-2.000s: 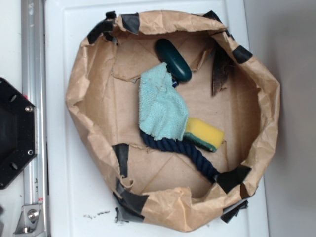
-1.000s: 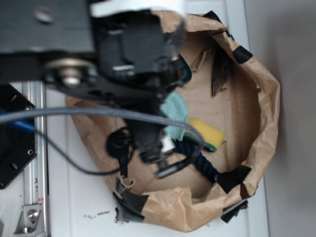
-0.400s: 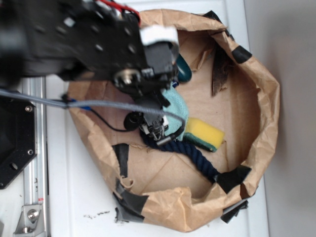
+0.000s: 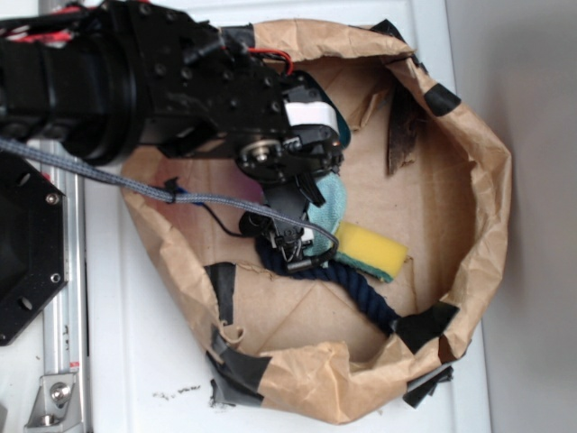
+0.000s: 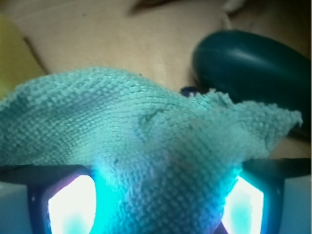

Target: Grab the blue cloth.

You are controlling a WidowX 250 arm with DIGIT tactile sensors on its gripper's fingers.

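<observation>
Wrist view: gripper (image 5: 156, 204) seemingly pinches the blue cloth (image 5: 146, 146) between its fingers.

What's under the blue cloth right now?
The blue cloth overlaps the yellow sponge and the navy rope. The arm and gripper cover most of it, hiding anything else beneath.

A robot lab bench: a white tabletop (image 4: 135, 361) carries a makeshift brown paper bin (image 4: 487, 180) patched with black tape (image 4: 236, 365), and beside the bin's left runs an aluminium rail (image 4: 65, 298).
</observation>
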